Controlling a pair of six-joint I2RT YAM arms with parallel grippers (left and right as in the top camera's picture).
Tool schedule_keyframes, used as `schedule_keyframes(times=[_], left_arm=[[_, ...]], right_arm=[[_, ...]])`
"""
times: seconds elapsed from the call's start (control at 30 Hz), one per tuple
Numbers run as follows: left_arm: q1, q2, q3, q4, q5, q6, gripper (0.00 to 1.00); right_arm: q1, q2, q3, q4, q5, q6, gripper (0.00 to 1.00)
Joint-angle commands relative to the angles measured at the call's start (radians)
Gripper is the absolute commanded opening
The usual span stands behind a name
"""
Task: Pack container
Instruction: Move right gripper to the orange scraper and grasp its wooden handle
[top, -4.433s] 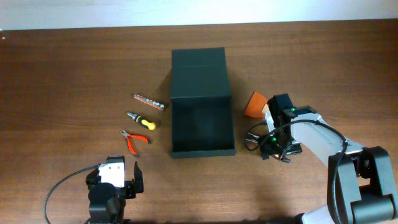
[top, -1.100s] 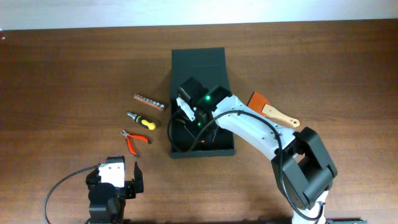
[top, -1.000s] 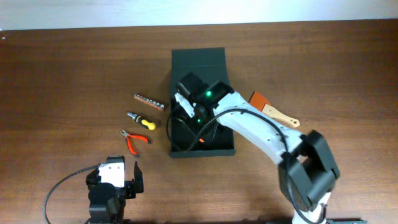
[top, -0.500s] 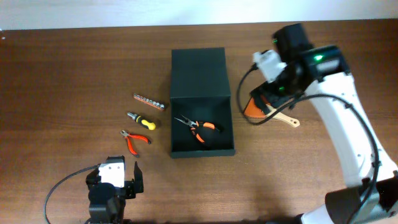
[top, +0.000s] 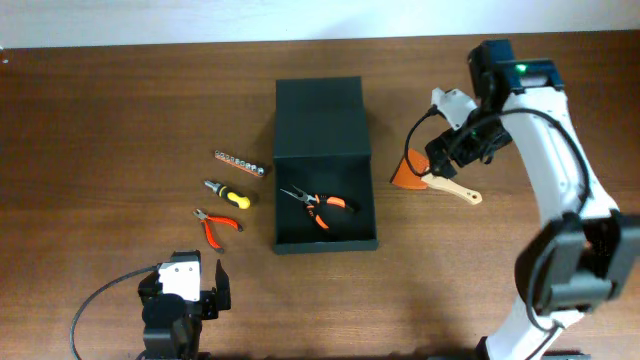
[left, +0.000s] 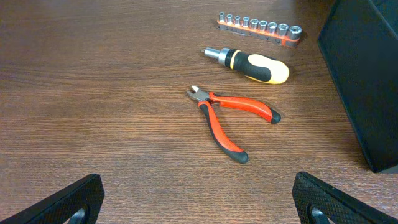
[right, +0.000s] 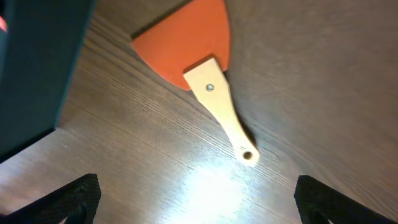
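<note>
A: Your right gripper (right: 198, 202) hangs over the scraper (right: 208, 81), its fingers spread wide and holding nothing. The scraper lies flat on the table (top: 100, 100), toward the right edge and near the right wall of the box (top: 320, 115).

B: The box sits mid-table with its lid laid back toward the far edge. One pair of orange-handled pliers (top: 318, 208) is inside. Your trouble, I'd judge, is the scraper's handle. It's thin and flat against the wood, so if you come down off its line you may pinch it crooked. Then it would swing as you lift.

A: If you go for the orange blade instead, you may only push it along. It's also close to the box, so a low carry could catch the rim and shove the box.

B: Your left gripper (left: 199, 202) sits at the near edge, also wide open and empty. The red pliers (left: 227, 121), screwdriver (left: 249, 64) and socket strip (left: 260, 26) lie close together left of the box. If you reach in carelessly there, you'll knock a neighbour.
</note>
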Motion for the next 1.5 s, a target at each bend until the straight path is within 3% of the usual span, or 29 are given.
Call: schedule_keyframes(times=[0.0, 0.53, 1.23, 1.47], left_arm=[[0.003, -0.010, -0.006, 0.002, -0.005, -0.010, 0.99], [0.003, -0.010, -0.006, 0.002, -0.005, -0.010, 0.99], [0.003, -0.010, -0.006, 0.002, -0.005, -0.010, 0.99], [0.003, -0.010, -0.006, 0.002, -0.005, -0.010, 0.99]], right_arm=[[-0.004, 0.059, -0.029, 0.013, -0.021, -0.016, 1.00], [-0.051, 0.074, -0.335, 0.275, -0.009, 0.025, 1.00], [-0.050, 0.075, -0.362, 0.380, -0.005, 0.024, 1.00], [-0.050, 0.075, -0.410, 0.420, -0.005, 0.025, 0.95]])
